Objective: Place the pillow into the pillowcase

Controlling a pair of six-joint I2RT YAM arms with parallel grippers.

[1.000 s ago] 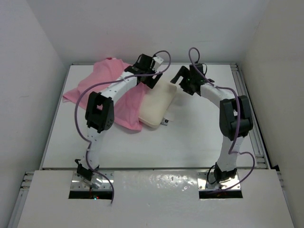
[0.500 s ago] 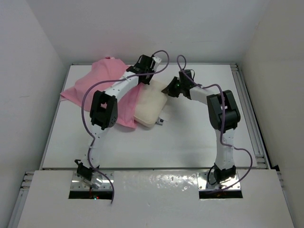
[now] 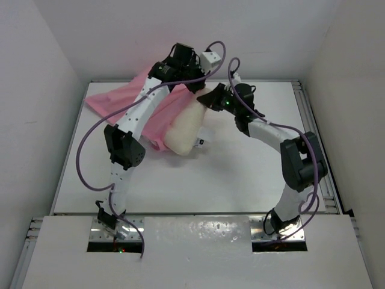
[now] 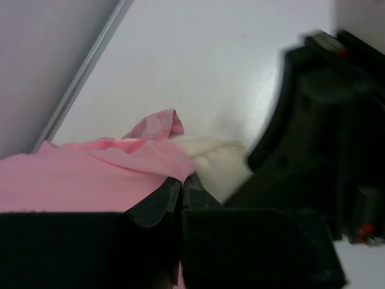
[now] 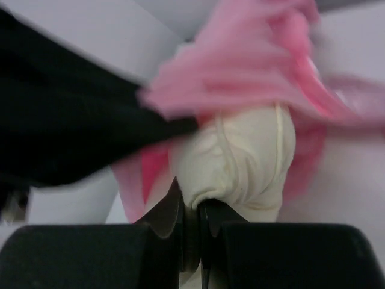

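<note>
Top view, upper centre: cream-white quilted padded pillow (image 3: pixel 182 131) tilted, far end raised, shiny pink satin pillowcase (image 3: pixel 117 99) bunched along its left, near end bare on white table (image 3: pixel 240 174).
Left wrist, lower centre: left gripper (image 4: pixel 181 184) pinched on pillowcase edge.
Right wrist, bottom centre: right gripper (image 5: pixel 192 208) clamped on pillow corner, pink mouth around it.
Likely just starting; most of pillow outside.

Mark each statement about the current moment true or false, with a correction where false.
1. The right gripper pinches the pillow. True.
2. The left gripper is open and holds nothing. False: it is shut on the pillowcase.
3. The pillow is wholly inside the pillowcase. False: in the top view most of it shows bare above the table.
4. The pillowcase is pink. True.
</note>
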